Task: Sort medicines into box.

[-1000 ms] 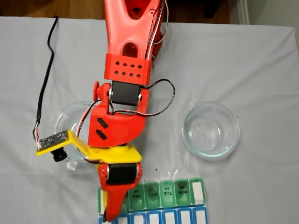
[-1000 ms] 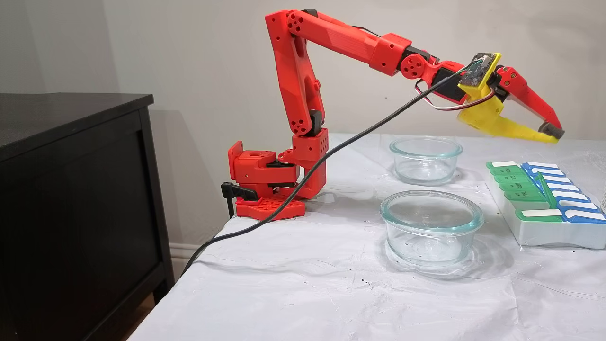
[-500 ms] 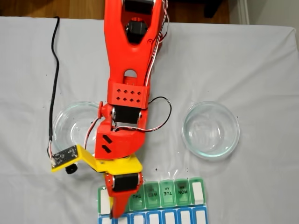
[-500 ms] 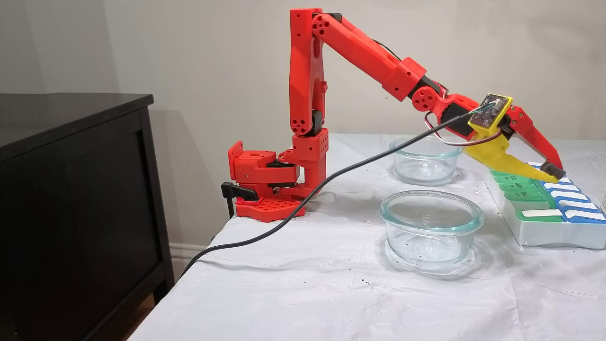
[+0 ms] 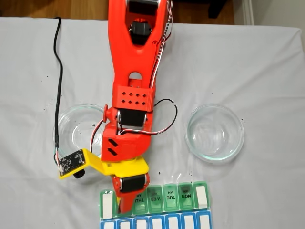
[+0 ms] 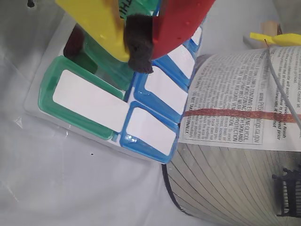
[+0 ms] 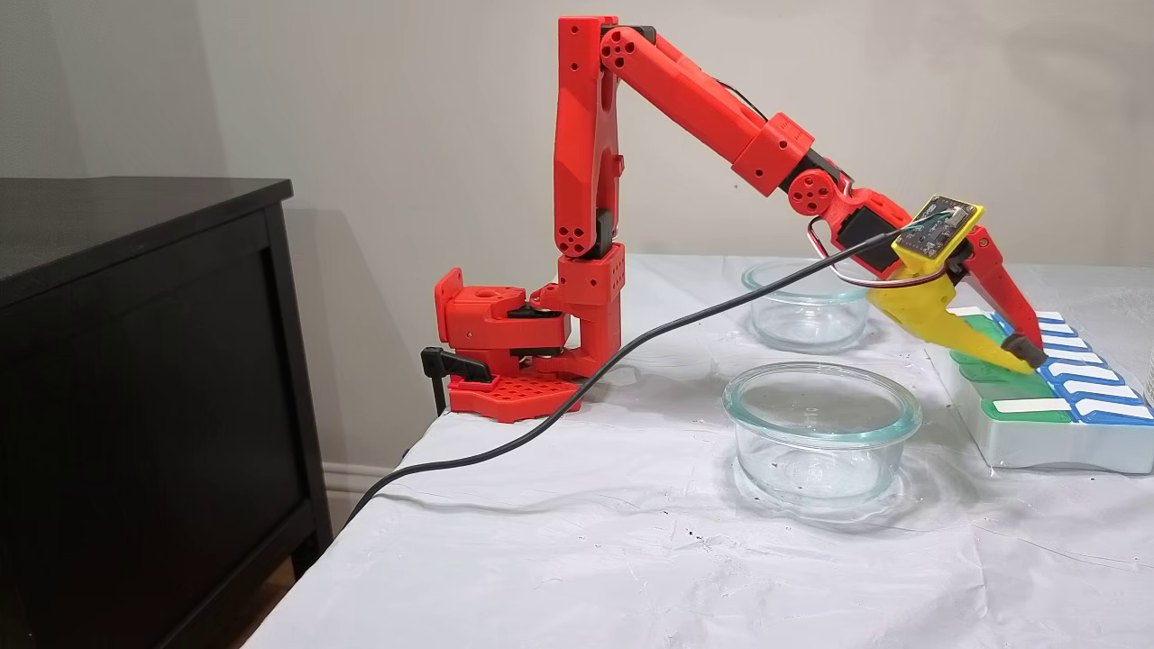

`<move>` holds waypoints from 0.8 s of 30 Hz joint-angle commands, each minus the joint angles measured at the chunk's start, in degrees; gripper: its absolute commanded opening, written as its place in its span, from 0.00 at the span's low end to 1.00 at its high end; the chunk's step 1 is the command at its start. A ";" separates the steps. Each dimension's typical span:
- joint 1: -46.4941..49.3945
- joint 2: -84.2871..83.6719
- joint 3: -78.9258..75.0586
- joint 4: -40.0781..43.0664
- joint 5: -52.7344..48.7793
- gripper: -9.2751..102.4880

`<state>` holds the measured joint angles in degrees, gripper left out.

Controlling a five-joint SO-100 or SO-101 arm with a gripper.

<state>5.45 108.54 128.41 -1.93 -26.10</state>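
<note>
Pill box [image 7: 1037, 442] at table edge, green lids over white wells, blue row beside; most lids down. Something dark red [image 6: 74, 41] glimpsed in one green well under the yellow finger in the wrist view, possibly a pill, too hidden to confirm. Gripper [image 7: 1023, 356] tips pressed together over the green row near THU, nothing visibly held. Both glass bowls [image 5: 215, 132] [image 5: 78, 129] look empty. Judged late in sorting; count in box unverifiable. Printed bottle [image 6: 235, 150] just beside box.
</note>
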 commanded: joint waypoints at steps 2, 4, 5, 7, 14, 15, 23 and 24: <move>-0.70 0.35 -5.10 1.41 -2.02 0.08; -0.53 -0.18 -4.57 2.29 -3.16 0.08; -0.44 -0.44 -4.39 2.99 -3.60 0.08; -0.26 -1.32 -4.75 5.10 -4.13 0.08; -0.35 -7.65 -8.26 7.56 -7.21 0.08; -0.35 -7.82 -8.44 8.00 -7.47 0.08; -1.76 -2.37 -2.37 9.32 -11.51 0.08; -1.93 -1.67 -1.58 9.49 -11.87 0.08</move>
<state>4.48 102.83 125.07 6.77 -36.65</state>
